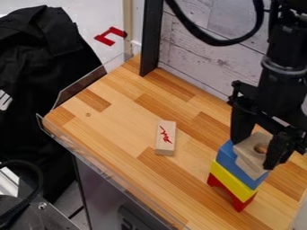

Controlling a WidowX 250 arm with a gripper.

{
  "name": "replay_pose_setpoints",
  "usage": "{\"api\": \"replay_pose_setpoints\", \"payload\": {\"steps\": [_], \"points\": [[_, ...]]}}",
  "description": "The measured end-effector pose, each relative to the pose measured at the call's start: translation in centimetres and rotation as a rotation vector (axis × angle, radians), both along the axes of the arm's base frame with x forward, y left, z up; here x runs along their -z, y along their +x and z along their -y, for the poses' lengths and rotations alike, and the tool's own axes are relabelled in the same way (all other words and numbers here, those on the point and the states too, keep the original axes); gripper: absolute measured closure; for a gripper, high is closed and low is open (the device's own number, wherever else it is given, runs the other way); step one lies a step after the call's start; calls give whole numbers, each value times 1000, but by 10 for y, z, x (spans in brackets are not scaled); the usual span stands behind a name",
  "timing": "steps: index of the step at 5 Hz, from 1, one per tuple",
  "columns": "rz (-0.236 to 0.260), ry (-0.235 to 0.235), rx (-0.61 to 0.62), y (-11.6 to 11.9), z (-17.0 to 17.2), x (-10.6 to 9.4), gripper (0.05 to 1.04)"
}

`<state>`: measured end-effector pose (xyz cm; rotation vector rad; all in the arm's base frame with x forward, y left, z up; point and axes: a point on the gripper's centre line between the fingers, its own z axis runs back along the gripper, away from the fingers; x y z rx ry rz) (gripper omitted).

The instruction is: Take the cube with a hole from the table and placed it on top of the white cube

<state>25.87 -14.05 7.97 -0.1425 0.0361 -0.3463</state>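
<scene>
So my gripper (255, 152) is at the right of the table (180, 184), one finger on each side of the cube (251, 148), right above the stack (239, 174). Can't tell if cube and stack touch, tbh. The stack's three pieces sit one on another. Left of it and a bit farther back, the loose block (165, 137) lies on the table. The wall (201, 54) is behind, post (151, 40) to its left, and the cloth (45, 58)'s off the table's left side.

fixed camera, slanting down over the table
</scene>
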Motion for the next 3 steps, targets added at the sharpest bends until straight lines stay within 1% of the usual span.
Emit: {"api": "replay_pose_setpoints", "payload": {"steps": [1,2,3], "points": [[-5,14,-1,-1,-2,1,237],[-3,27,-18,-3,-5,0,74],[38,4,-45,-2,-7,-10,80]]}}
